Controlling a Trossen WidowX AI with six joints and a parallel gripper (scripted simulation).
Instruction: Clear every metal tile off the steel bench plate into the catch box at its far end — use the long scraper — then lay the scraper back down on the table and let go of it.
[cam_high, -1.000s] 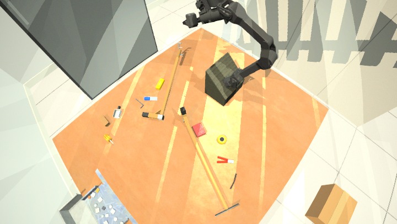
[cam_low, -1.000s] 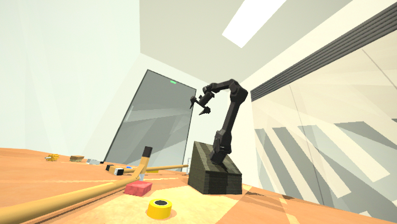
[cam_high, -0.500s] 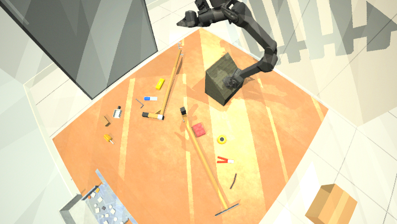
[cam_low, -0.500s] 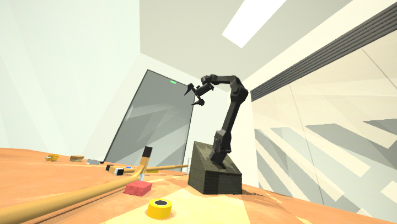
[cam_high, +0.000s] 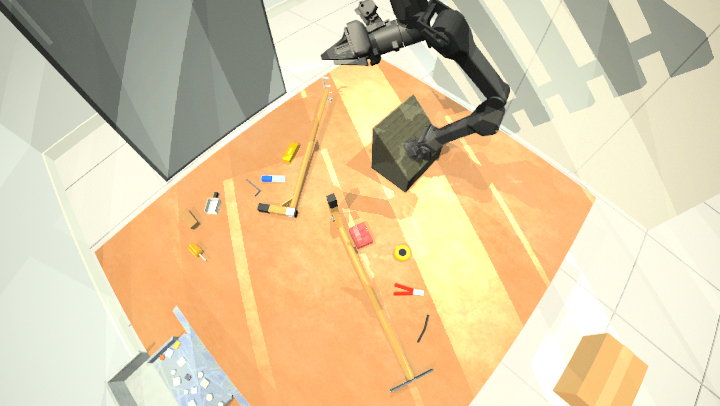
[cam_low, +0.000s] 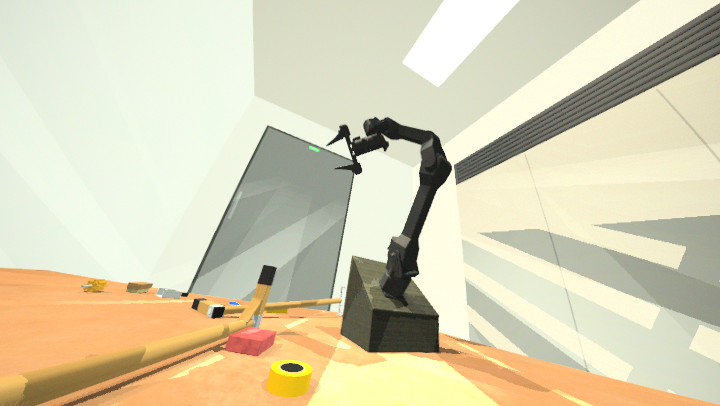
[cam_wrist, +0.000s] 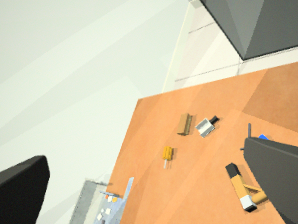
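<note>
The long scraper (cam_high: 375, 300) (cam_low: 126, 356) lies on the table, its thin dark blade (cam_high: 422, 374) towards the front and its black-tipped grip (cam_high: 331, 200) (cam_low: 266, 274) sticking up at the other end. My gripper (cam_high: 328, 59) (cam_low: 331, 156) (cam_wrist: 149, 156) is open and empty, high in the air beyond the table's back corner, well away from the scraper. The steel bench plate (cam_high: 197, 349) (cam_wrist: 114, 207) is at the lower left, partly cut off by the frame, with several small white, yellow, orange and dark tiles scattered on it. The catch box (cam_high: 122, 371) (cam_wrist: 87, 197) adjoins it; no tiles show in its visible part.
A second pole (cam_high: 308, 156) with a pronged end lies near the arm's dark base block (cam_high: 400, 138) (cam_low: 403, 327). A red block (cam_high: 361, 235) (cam_low: 251, 340) touches or nearly touches the scraper's pole. Yellow tape (cam_high: 402, 252) (cam_low: 289, 379) and red pliers (cam_high: 405, 290) lie to the right of it.
</note>
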